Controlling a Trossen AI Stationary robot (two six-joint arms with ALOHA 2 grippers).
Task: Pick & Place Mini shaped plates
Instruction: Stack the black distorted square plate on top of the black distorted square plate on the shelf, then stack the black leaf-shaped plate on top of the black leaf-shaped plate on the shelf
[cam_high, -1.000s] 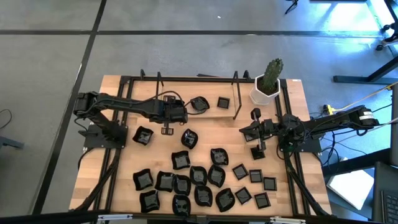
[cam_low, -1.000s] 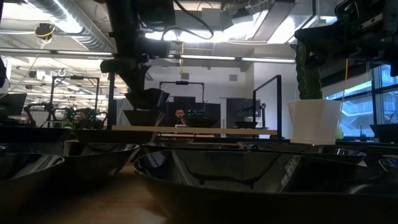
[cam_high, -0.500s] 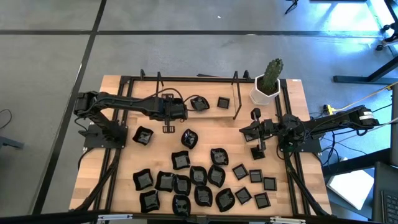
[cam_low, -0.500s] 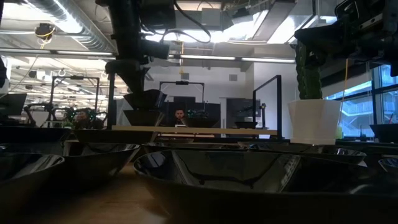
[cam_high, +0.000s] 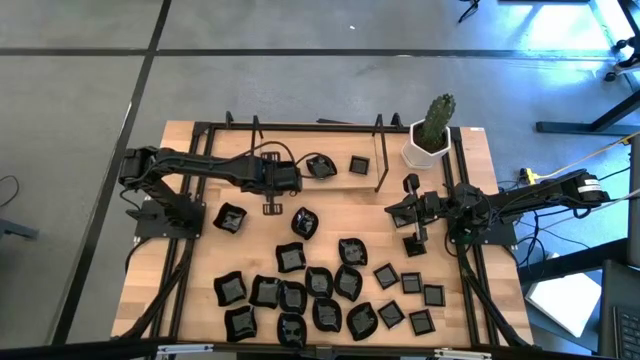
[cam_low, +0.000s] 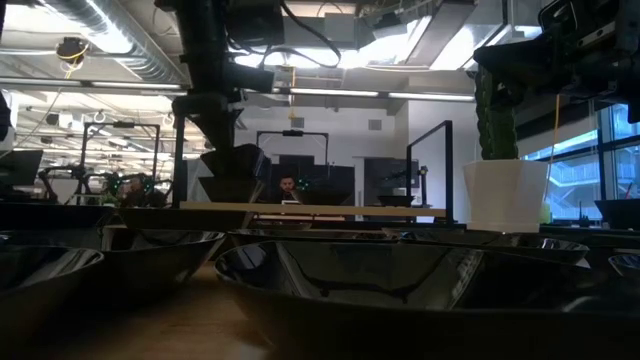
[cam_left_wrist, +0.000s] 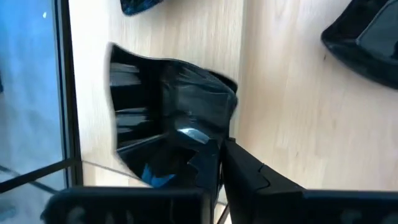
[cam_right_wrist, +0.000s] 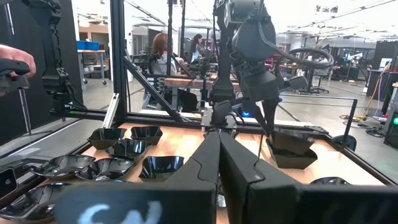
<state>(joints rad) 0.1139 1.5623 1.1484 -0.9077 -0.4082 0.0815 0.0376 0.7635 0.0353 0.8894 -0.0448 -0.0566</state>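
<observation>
While nipped, plate (cam_left_wrist: 168, 118), left end effector (cam_left_wrist: 217, 162)

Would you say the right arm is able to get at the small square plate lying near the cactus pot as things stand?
Probably yes, with care. The square plate has bare wood around it, but an upright black post stands between it and the right gripper, which waits shut, and the left gripper works a neighbouring plate.
</observation>
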